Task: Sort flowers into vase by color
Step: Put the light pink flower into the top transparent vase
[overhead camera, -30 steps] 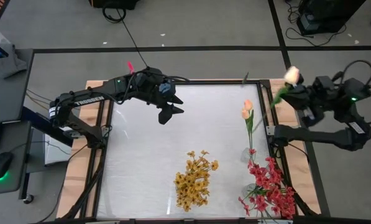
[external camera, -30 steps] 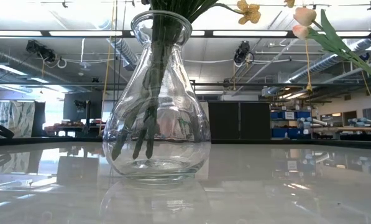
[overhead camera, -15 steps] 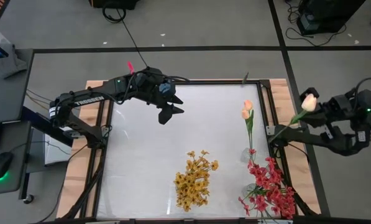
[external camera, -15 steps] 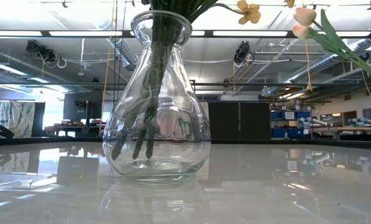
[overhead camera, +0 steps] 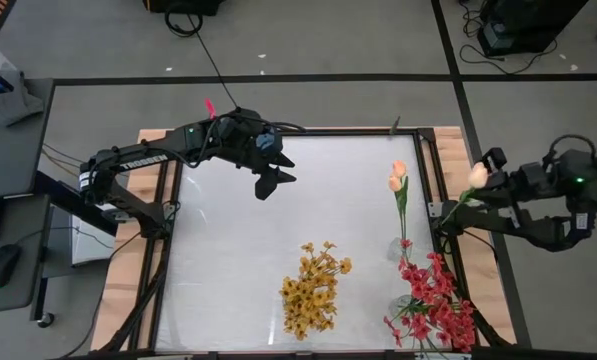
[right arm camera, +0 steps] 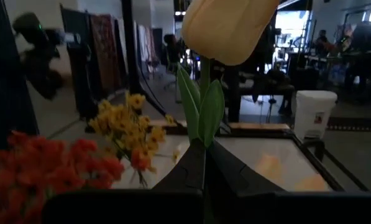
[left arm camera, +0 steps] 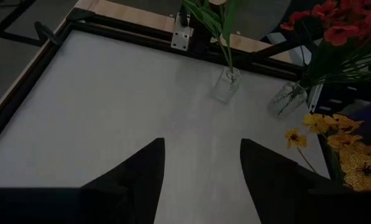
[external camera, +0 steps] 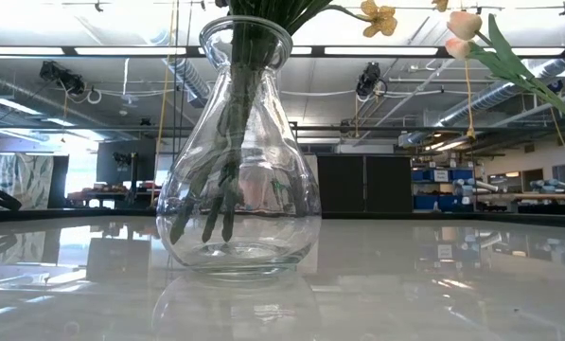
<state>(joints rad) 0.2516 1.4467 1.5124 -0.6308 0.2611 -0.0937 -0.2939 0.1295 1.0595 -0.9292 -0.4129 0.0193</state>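
My right gripper (overhead camera: 489, 186) hovers beyond the table's right edge, shut on a pale peach tulip (overhead camera: 475, 175). In the right wrist view its bud (right arm camera: 226, 23) fills the top of the picture. My left gripper (overhead camera: 275, 180) hangs open over the far left part of the table, touching nothing. Three glass vases stand on the near middle and right part. One holds bushy yellow flowers (overhead camera: 313, 288). One holds red flowers (overhead camera: 434, 305). A slim one (left arm camera: 225, 85) holds two peach tulips (overhead camera: 398, 177). The low view shows the yellow flowers' vase (external camera: 239, 152) up close. My right gripper pinches the tulip's green stem (right arm camera: 204, 146) between its two fingers, just below the leaves under the bud. The flower is lifted clear. Its bud stands out past the fingertips, and the lower stem (overhead camera: 452, 213) slants down toward the table's right rail.
A dark metal frame (overhead camera: 433, 170) and wooden border run round the white table top. The left of the table (overhead camera: 238, 260) carries nothing. Grey floor, cables and a desk with a mouse (overhead camera: 3, 265) lie beyond.
My right gripper has carried the tulip from beside the table's far right corner toward the near side, staying off the right edge. The arm has turned, and the bud points up. My left arm and the vases have kept still.
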